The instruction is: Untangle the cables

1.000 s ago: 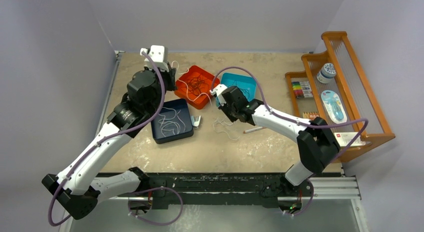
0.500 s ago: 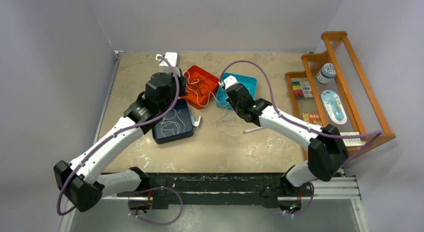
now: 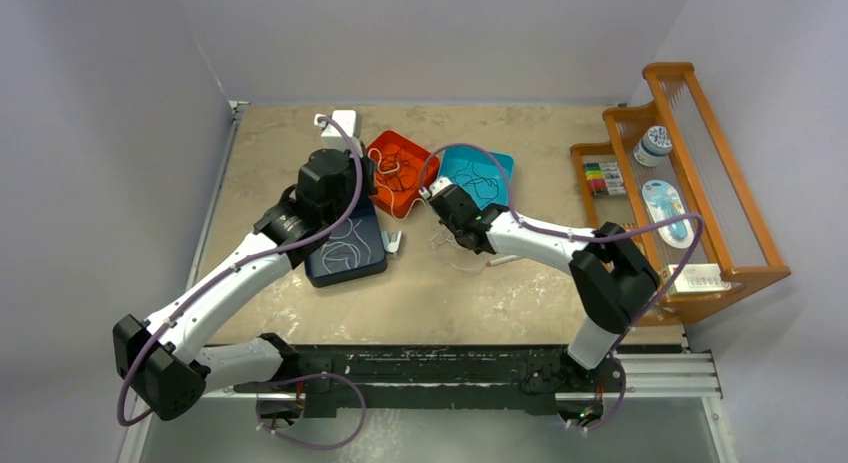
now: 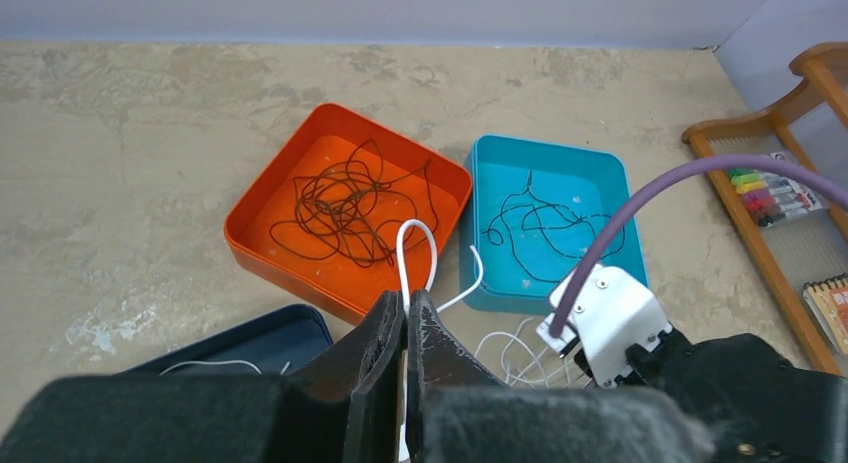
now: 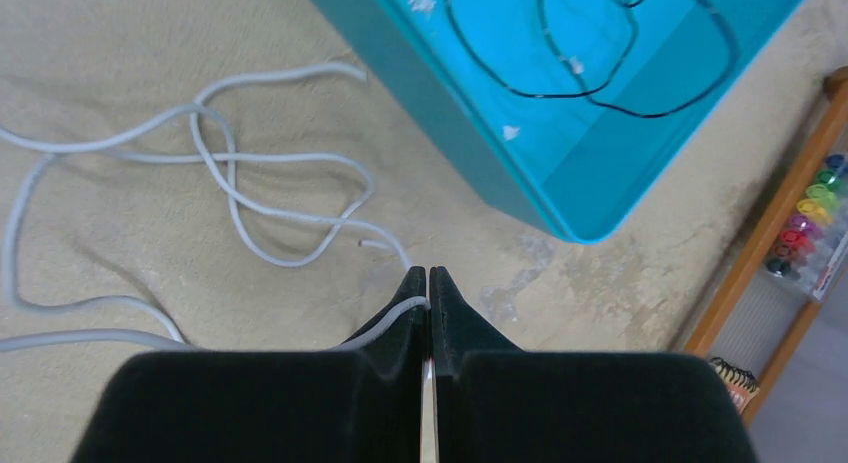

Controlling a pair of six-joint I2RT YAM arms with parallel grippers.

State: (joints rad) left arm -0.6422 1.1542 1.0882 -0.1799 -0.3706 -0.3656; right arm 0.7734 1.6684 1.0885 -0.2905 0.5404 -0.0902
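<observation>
**White cable pinched at both ends, loose loops to be drawn out**

The left gripper (image 4: 407, 301) is closed on the white cable (image 4: 416, 222). A small loop of it stands up above the fingertips, over the near edge of the orange tray (image 4: 281, 165). The right gripper (image 5: 428, 275) is likewise clamped on the same cable, low over the table just beside the teal tray (image 4: 548, 147). Between the two grips, the rest of the white cable (image 5: 280, 159) lies on the table in several crossing loops.

A dark brown cable (image 4: 340, 203) is seen in the orange tray and a black cable (image 4: 540, 223) in the teal tray. A whitish cable (image 3: 345, 248) lies in the dark blue tray (image 3: 330, 268). Sorting is therefore judged to be well along, with the white cable as the piece in hand.

The step is best done by spreading the two grips apart slowly, so that the crossings are slid open and not cinched into a knot. The cable should be lifted enough for the loops to hang free of the table. The raised loop should be kept clear of the orange tray so that the brown cable is not snagged. Care is also advised near the pen (image 3: 505, 260), which lies close to the loose loops and could be dragged along. If a crossing is seen to tighten, tension should be eased and one end re-gripped nearer the snarl.
</observation>
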